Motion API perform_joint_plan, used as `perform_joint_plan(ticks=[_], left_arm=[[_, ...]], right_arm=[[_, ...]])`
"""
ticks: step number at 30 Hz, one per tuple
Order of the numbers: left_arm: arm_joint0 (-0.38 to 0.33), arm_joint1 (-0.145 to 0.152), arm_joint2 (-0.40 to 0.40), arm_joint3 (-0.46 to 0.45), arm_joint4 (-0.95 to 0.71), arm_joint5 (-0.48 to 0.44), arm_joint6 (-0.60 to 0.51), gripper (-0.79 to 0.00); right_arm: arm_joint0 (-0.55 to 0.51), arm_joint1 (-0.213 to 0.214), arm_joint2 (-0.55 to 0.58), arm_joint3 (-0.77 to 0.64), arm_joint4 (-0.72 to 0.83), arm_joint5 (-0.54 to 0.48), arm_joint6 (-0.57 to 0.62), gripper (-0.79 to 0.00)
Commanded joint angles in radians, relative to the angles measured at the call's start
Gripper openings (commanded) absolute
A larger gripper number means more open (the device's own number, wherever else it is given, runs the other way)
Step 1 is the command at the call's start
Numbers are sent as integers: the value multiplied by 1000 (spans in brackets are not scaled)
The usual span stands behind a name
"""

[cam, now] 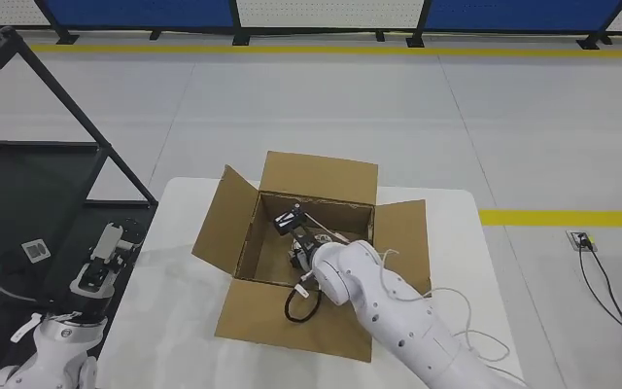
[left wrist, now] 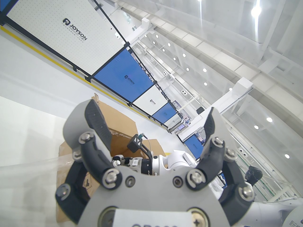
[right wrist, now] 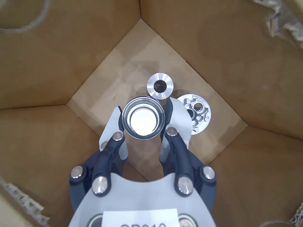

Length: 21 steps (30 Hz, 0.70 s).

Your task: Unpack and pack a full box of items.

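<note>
From above, an open brown cardboard box (cam: 321, 177) stands on a white table (cam: 180, 301), its four flaps spread outward. The white right arm reaches down into it and hides what lies inside. The left gripper (cam: 102, 255) sits well apart from the box, by the table's left edge.

The right wrist view looks down inside the box (right wrist: 201, 24). The right gripper (right wrist: 144, 105) is clenched on a shiny, open-topped metal cup (right wrist: 143, 119), with one finger (right wrist: 113, 128) pressed against each side of its rim. I cannot tell whether the cup rests on the box floor. Just beyond the cup stands a small silver flanged bushing with a dark centre hole (right wrist: 160, 85). Beside the cup lies a flat round metal disc with cut-outs (right wrist: 200, 112), partly hidden behind a finger.

The left wrist view shows the left gripper (left wrist: 151, 109) released, its fingers spread wide and pointing upward with nothing between them. Past it are the box's outer wall (left wrist: 118, 119) and the right arm.
</note>
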Motion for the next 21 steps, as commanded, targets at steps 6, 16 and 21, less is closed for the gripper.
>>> perform_joint_plan(ticks=[6, 16, 21], left_arm=[[0, 0, 0, 0, 0, 0, 0, 0], [0, 0, 0, 0, 0, 0, 0, 0], [0, 0, 0, 0, 0, 0, 0, 0]], right_arm=[[-136, 48, 105, -289, -148, 29, 30, -785], [-298, 78, 190, -558, -289, 81, -35, -785], [-298, 78, 190, -558, -289, 81, -35, -785]])
